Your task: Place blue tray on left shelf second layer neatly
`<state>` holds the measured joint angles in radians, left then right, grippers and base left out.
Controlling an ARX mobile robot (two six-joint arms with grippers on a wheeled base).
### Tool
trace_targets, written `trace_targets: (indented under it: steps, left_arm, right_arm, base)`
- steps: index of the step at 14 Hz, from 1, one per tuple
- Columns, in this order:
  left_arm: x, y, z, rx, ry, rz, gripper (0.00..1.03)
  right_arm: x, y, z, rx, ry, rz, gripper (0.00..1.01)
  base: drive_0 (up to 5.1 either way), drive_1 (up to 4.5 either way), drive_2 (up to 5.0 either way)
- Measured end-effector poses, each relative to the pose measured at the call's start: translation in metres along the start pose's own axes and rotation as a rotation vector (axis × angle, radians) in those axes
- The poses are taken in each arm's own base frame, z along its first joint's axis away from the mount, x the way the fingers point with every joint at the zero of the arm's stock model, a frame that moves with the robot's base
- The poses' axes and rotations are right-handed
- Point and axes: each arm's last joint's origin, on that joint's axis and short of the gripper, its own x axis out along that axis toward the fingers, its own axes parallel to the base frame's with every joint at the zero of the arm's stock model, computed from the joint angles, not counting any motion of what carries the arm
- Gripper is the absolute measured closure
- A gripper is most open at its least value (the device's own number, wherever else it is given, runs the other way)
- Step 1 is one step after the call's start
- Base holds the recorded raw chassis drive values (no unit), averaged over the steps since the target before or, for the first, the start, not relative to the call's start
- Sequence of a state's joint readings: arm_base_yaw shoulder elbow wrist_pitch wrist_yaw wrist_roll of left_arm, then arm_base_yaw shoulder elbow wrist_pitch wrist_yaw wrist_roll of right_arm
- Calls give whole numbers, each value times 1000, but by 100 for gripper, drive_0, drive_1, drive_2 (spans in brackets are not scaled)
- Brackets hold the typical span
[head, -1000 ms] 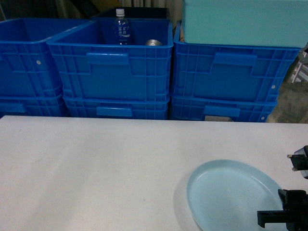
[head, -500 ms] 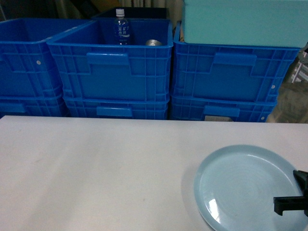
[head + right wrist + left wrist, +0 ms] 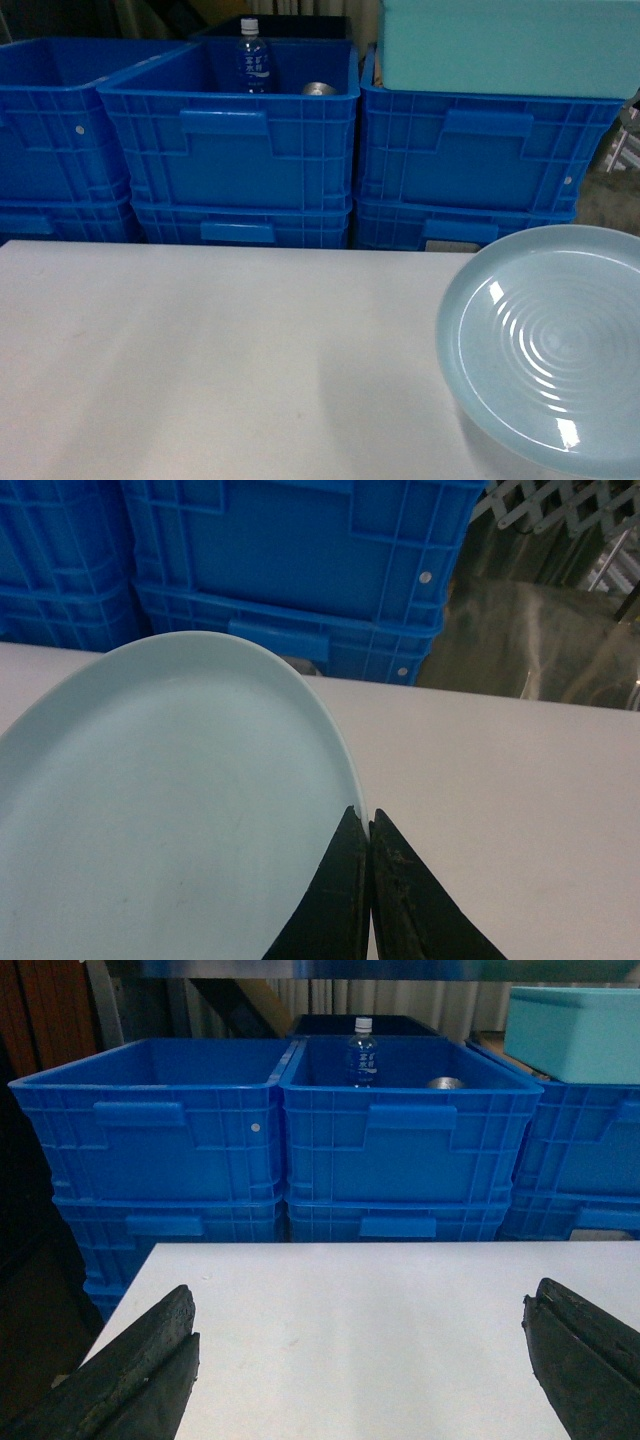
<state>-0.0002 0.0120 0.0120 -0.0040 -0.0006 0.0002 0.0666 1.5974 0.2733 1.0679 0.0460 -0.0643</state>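
The pale blue tray (image 3: 545, 345) hangs above the white table (image 3: 200, 350) at the right of the head view, its glossy inner face tilted toward the camera. In the right wrist view my right gripper (image 3: 368, 815) is shut on the right rim of the blue tray (image 3: 170, 810). The head view does not show that gripper. My left gripper (image 3: 360, 1295) is open over the table's left part with only bare tabletop between its fingers. The left shelf second layer is out of view.
Stacked dark-blue crates (image 3: 230, 140) line the far side of the table. The middle crate holds a water bottle (image 3: 253, 55) and a can (image 3: 320, 89). A large teal bin (image 3: 500, 45) sits on the right stack. A grey metal edge (image 3: 300, 968) runs above the crates.
The tray has risen off the table, moving up and right, with its face tilting toward the head camera. The right gripper, seen earlier at the lower right, no longer shows there.
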Motion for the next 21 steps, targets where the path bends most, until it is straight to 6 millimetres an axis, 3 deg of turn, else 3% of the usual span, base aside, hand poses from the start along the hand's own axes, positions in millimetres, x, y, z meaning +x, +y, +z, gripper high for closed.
trace_targets:
  steps: [3, 10, 15, 21]
  left_arm:
    - [0, 0, 0, 0, 0, 0, 5]
    - [0, 0, 0, 0, 0, 0, 5]
    - [0, 0, 0, 0, 0, 0, 5]
    - [0, 0, 0, 0, 0, 0, 5]
  right_arm:
    - [-28, -12, 21, 12, -86, -17, 99]
    - [-96, -21, 30, 10, -174, -4, 99]
    - [-114, -20, 10, 11, -159, 17, 99]
    - [-114, -17, 11, 8, -162, 16, 99]
  base:
    - [0, 0, 0]
    - [0, 0, 0]
    - [0, 0, 0]
    - [0, 0, 0]
